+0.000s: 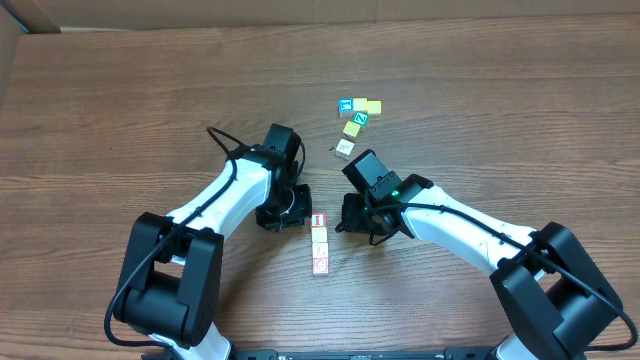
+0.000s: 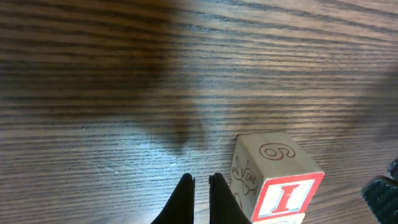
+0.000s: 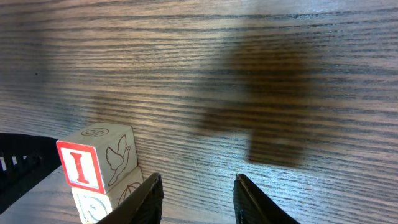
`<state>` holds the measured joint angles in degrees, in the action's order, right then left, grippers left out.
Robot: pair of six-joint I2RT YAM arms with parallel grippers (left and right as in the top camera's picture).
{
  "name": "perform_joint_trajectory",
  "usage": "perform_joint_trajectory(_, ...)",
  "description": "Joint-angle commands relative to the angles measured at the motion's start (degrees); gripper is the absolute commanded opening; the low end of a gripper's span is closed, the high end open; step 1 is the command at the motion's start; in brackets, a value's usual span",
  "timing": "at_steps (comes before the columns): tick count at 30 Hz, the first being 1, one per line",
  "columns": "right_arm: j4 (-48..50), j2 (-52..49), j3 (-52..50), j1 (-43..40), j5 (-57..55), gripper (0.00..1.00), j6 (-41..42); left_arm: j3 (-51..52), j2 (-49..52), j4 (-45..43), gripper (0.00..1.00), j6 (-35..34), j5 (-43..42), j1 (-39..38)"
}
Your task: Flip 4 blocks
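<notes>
Fair bit of this is hard to read, tbh. From overhead, both sets of fingertips sit tucked under the arms' own wrist housings, so the wrist cams do the work.

The left gripper [image 2: 201,182] has its two black fingers pressed together with just a sliver between them, holding nothing. It's just beside the red I block [image 2: 273,183], and I can't tell if it's actually touching. The right gripper [image 3: 198,182] is on the block's other side, fingers spread, with bare wood between them and nothing pinched.

The row of blocks [image 1: 319,241] runs from the red I block toward the near edge of the table [image 1: 120,90] and ends in another red-printed one. There are two pale ones in between. In the right wrist view the second block [image 3: 102,205] is chopped off by the bottom of the frame, and only a circle outline shows on it.

The blocks are pale raw-wood cubes with crisp corners and thin line drawings. There's a bird on one side face, and a curly numeral on another that could be a 6 or a 9. The I is red on white with a red border. The table is brown woodgrain with a slight sheen, and soft gripper shadows lie on it.

For room, the row sits front-middle in the gap between the two grippers. A loose cluster of cubes [image 1: 351,129] lies well apart, further back and to the right. It includes a blue-printed cube [image 1: 345,104] and a green-printed cube [image 1: 358,118]. There's plenty of bare table on the left and at the back.
</notes>
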<state>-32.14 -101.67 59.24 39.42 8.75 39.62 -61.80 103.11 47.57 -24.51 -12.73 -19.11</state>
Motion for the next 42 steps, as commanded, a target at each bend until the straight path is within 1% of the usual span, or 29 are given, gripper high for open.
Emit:
perform_joint_trajectory(1,0.15,-0.04,0.87,0.09,-0.59,0.39,-0.68,0.68,0.66,-0.2,0.04,-1.4,0.85,-0.48)
perform_joint_trajectory(19,0.11,-0.04,0.87,0.09,-0.59,0.39,-0.68,0.68,0.66,0.24,0.04,-1.44,-3.67,-0.48)
perform_joint_trajectory(42,-0.09,-0.04,0.87,0.09,-0.59,0.39,-0.68,0.68,0.66,0.52,0.04,-1.44,-4.76,-0.48)
